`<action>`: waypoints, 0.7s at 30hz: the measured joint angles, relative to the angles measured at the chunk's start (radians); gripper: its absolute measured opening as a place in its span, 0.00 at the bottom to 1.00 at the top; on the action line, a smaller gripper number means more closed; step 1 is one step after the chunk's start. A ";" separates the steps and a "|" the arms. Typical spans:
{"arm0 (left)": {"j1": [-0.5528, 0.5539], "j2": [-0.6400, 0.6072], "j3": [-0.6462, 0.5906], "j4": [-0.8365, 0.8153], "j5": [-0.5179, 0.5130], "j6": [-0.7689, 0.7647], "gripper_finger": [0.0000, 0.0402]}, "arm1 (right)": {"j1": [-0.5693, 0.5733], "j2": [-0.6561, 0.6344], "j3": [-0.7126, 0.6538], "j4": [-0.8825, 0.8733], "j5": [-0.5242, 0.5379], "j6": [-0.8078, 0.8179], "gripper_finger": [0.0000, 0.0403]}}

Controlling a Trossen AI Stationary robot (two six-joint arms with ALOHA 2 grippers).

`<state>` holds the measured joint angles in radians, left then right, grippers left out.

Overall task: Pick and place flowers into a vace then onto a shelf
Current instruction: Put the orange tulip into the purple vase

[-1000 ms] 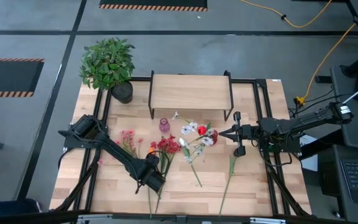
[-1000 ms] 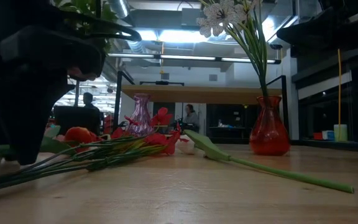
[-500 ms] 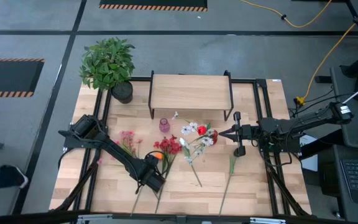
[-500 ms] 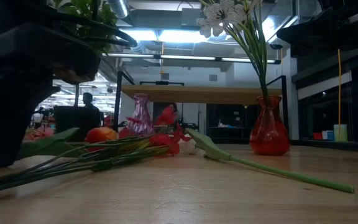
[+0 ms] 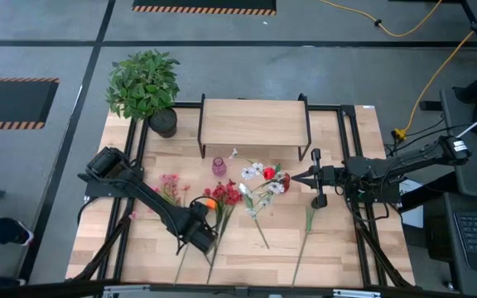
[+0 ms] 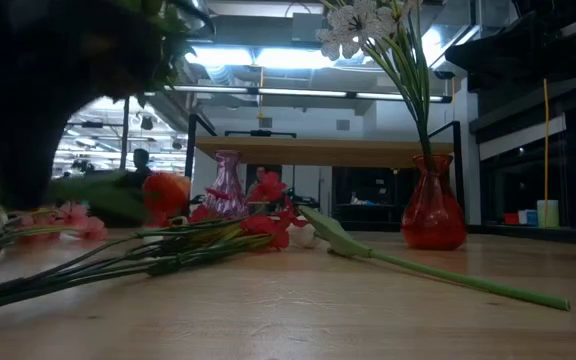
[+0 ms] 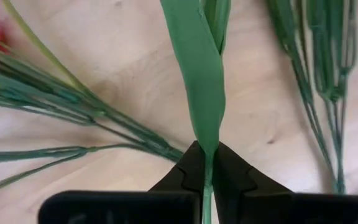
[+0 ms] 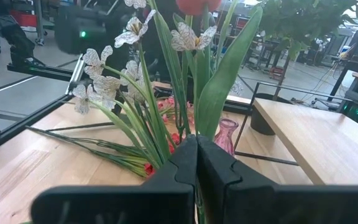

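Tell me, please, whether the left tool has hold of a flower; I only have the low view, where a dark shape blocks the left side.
Observer: Yes. The left wrist view shows the left tool shut on one green leafy stem.
Operator: Which flower is that, please?
Observer: From above it looks like the orange flower, whose bloom lies beside the red ones.
Operator: And the right tool?
Observer: In its own wrist view the right tool is shut on nothing, with the white flowers in front of it.
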<state>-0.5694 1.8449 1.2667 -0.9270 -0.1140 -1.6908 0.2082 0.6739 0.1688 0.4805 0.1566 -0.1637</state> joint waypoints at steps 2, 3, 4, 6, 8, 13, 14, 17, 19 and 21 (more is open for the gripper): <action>0.000 -0.029 0.000 -0.012 -0.013 0.023 0.02 | 0.000 0.000 0.000 -0.001 0.000 0.000 0.03; 0.000 -0.044 0.000 -0.027 -0.027 0.031 0.02 | 0.000 0.000 0.000 -0.001 0.000 -0.001 0.03; 0.000 -0.060 0.000 -0.044 -0.040 0.034 0.02 | 0.000 0.000 0.000 -0.002 0.000 -0.001 0.03; 0.000 -0.097 0.000 -0.076 -0.066 0.037 0.02 | 0.000 0.000 0.000 -0.004 0.000 -0.001 0.03; 0.000 -0.137 0.000 -0.109 -0.103 0.053 0.02 | 0.000 0.000 0.000 -0.004 0.000 -0.001 0.03; -0.002 -0.226 0.000 -0.116 -0.263 0.227 0.02 | 0.000 0.000 0.000 -0.004 0.000 -0.002 0.03; 0.001 -0.240 0.000 -0.116 -0.291 0.268 0.01 | 0.000 0.000 0.000 -0.004 0.000 -0.002 0.03; 0.020 -0.277 0.000 -0.117 -0.334 0.376 0.01 | 0.000 0.000 0.000 -0.004 0.000 -0.002 0.03; 0.034 -0.294 0.000 -0.117 -0.350 0.443 0.01 | 0.000 0.000 0.000 -0.003 0.000 -0.002 0.03; 0.048 -0.304 0.000 -0.117 -0.381 0.515 0.01 | 0.000 0.000 0.000 -0.003 0.000 -0.002 0.03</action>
<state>-0.5212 1.5410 1.2671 -1.0435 -0.4949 -1.1763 0.2084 0.6739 0.1688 0.4770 0.1566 -0.1654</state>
